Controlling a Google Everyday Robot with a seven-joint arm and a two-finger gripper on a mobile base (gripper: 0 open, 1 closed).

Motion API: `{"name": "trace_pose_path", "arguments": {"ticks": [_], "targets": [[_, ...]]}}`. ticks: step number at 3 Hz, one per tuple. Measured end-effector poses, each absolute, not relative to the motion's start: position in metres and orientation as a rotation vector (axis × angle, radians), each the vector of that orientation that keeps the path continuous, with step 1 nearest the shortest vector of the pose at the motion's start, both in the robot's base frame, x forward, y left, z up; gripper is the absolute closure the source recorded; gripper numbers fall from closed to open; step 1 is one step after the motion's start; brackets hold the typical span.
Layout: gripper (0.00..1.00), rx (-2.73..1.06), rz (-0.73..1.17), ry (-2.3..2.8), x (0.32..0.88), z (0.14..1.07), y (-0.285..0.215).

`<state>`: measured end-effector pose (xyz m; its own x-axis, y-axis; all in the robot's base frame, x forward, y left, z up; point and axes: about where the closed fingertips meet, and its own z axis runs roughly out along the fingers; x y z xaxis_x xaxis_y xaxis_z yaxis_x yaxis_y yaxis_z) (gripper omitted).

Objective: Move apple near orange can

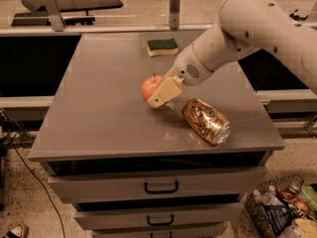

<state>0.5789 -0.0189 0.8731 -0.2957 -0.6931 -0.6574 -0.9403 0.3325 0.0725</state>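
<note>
The red-orange apple [150, 87] with a short dark stem is in my gripper [159, 92], just above the grey table top near its middle. The cream-coloured fingers [164, 91] are opening around its right side. The golden-orange can [205, 120] lies on its side on the table, just right of and a little nearer than the apple, its silver end towards the front right. A small gap separates the apple from the can. My arm reaches in from the upper right.
A green and yellow sponge [162, 46] lies at the back of the table [99, 118]. Drawers with dark handles [161, 187] are below the top. A wire basket [277, 209] of items stands on the floor at the lower right.
</note>
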Motion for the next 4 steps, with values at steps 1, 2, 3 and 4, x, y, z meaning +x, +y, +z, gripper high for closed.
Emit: {"name": "trace_pose_path", "arguments": {"ticks": [1,2,3,4], "targets": [[0.61,-1.428,0.619,2.114,0.570,0.866,-0.029],[0.36,-1.418,0.582,2.124,0.573,0.861,-0.038],[0.13,-1.414,0.526,2.115,0.579,0.864,-0.051],[0.00,-1.430,0.502,2.083,0.582,0.867,-0.062]]}}
